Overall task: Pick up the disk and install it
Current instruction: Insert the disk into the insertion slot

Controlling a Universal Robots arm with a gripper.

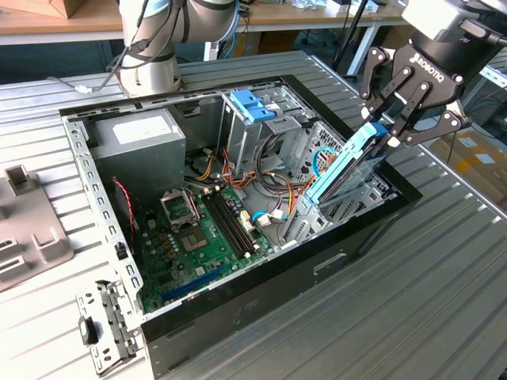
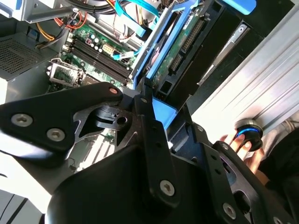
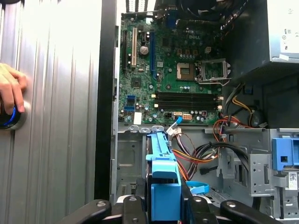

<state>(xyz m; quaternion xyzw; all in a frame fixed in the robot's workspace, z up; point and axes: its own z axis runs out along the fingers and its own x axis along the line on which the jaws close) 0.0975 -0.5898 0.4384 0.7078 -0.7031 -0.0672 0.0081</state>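
Quick count first: one gripper (image 1: pixel 388 131), one disk (image 1: pixel 344 170), one open computer case (image 1: pixel 261 273), all seen in the exterior view. Inside the case one green motherboard (image 1: pixel 198 237) is laid flat. One grey metal box (image 1: pixel 135 142) is parked in the far corner with a single white label stuck on top. One light-blue bracket (image 1: pixel 253 104) is perched on the drive cage, well apart from the disk.

Labels are pretty much limited to that white one, plus a small white sticker (image 3: pixel 292 179) on the cage in the first wrist view.

As for the jaws, they're drawn in narrow and clamped on the upper end of the disk. The blue rail end is pinched between the fingers (image 3: pixel 131 207) in the first wrist view. The disk is held steeply tilted. Its lower end is dipped into the drive bay at the case corner on the exterior view's right, beside the orange and black wiring.

One hand (image 3: pixel 11 88) is rested on a round blue-ringed puck (image 3: pixel 9 120) on the ribbed table (image 3: pixel 60 116) outside the case.
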